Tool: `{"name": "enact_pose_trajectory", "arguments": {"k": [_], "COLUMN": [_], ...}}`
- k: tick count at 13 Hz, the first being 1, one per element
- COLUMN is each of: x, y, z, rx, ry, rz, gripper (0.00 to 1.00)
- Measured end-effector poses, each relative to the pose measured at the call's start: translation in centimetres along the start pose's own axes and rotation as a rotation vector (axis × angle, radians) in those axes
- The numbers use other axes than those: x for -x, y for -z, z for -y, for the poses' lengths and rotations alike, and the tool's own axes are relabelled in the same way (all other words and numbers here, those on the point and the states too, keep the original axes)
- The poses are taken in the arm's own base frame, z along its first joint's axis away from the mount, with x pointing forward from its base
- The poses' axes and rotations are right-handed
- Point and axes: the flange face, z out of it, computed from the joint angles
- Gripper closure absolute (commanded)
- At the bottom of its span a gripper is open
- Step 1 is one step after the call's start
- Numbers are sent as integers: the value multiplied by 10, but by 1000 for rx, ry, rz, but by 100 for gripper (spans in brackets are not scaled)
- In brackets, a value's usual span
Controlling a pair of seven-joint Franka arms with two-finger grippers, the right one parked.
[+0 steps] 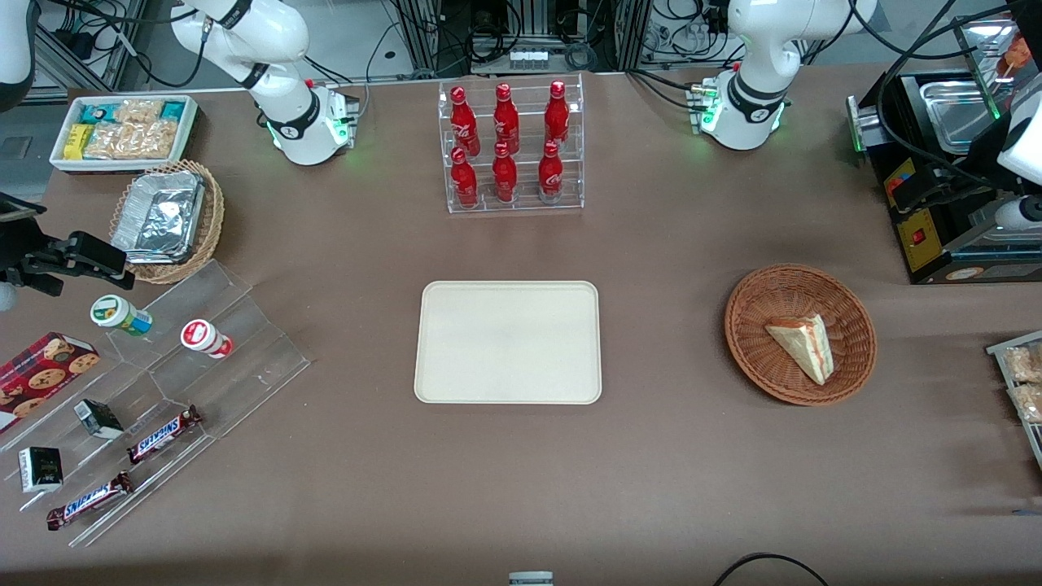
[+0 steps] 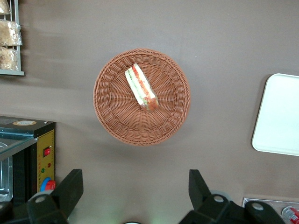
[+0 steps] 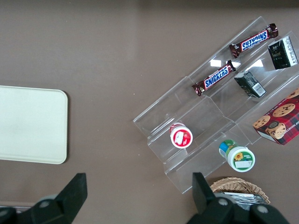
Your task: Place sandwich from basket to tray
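Sandwich [image 1: 804, 345] lies on its side in the reddish-brown basket [image 1: 749, 305], not yet touched. Landmark for everything below: the basket.

Gripper [image 2: 133, 189] hangs high above the table, roughly over the basket's centre, jaws spread wide and holding nothing.

Step in hand, as I judge it: approach and grasp. To do it well, centre the gripper over the wedge first, then turn the wrist so the fingers [image 2: 70, 186] close across the two flat bread faces, not along the long edge. Descend until the tips sit low beside the bread but clear of the wicker floor. Squeeze lightly; the bread looks soft and the filling could slide out.

Tray [image 1: 508, 342] sits well apart from the basket, toward the parked arm's end, bare. Open table lies between basket and tray, so the carry path looks free.

Around the basket: black machine [image 1: 944, 187] nearby and farther from the front camera; wire rack of snack packets [image 1: 1022, 382] just beside it at the working arm's end. The bottle rack [image 1: 511, 146] stands well away. The basket's raised rim is the one thing likely to catch a finger.
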Motion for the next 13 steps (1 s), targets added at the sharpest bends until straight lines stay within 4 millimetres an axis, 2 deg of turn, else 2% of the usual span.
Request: {"name": "enact_pose_trajectory", "arguments": {"k": [3,5,7,10,13], "x": [0,-7,-23,-56,-76], "y": [-1,-12,-41,-100,-158], "z": [-3,-2,2,5,3], "rx": [-1,-5,-19,-34,-47], "ry": [-23,-20,-7,66,202], "rz": [2,22,73,124,137], "gripper": [0,0,0,0,0]}}
